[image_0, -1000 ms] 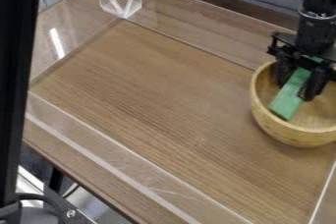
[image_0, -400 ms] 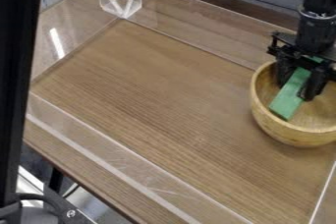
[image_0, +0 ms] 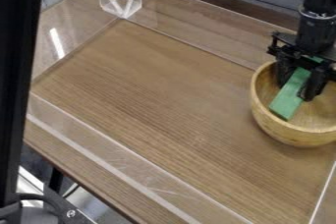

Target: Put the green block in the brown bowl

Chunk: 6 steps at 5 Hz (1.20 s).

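Note:
The brown bowl (image_0: 297,125) sits at the right edge of the wooden table. My gripper (image_0: 304,74) hangs straight down over the bowl with its black fingers (image_0: 320,79) reaching inside the rim. The green block (image_0: 290,98) slants between those fingers; its upper end is held between them and its lower end points down into the bowl's hollow. The gripper is shut on the block. Whether the lower tip touches the bowl's floor cannot be made out.
A clear acrylic wall (image_0: 79,31) borders the wooden tabletop (image_0: 144,90), with a clear bracket (image_0: 118,0) at the far-left corner. A dark vertical post (image_0: 14,90) fills the left edge of the view.

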### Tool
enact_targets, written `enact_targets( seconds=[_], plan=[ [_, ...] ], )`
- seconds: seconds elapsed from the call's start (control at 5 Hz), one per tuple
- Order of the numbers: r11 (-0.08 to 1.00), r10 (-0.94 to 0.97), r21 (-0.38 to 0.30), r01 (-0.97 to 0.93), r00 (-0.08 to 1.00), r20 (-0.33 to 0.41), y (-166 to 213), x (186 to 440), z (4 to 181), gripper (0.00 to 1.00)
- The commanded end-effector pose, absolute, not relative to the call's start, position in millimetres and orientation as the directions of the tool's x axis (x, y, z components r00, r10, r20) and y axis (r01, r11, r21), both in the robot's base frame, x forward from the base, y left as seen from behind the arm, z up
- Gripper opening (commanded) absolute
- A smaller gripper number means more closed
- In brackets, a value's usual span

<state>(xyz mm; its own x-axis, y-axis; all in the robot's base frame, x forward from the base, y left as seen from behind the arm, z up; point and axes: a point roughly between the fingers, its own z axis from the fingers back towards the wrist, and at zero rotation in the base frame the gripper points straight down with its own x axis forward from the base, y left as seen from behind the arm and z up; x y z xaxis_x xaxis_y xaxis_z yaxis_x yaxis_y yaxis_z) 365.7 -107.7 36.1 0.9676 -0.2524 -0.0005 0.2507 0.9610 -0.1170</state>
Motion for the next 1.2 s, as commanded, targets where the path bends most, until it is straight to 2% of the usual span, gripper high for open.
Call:
enact_targets(
  seconds=[0.0,0.2,1.0],
  plan=[
    [0.963,-0.250,-0.113,0.245,0.968,-0.029,-103.7,365.6,20.9,0.00],
    [0.963,-0.249,-0.113,0.244,0.968,-0.038,-104.1,364.9,20.7,1.00],
    [0.966,-0.235,-0.123,0.227,0.970,-0.056,-100.9,360.5,25.0,1.00]
  ],
)
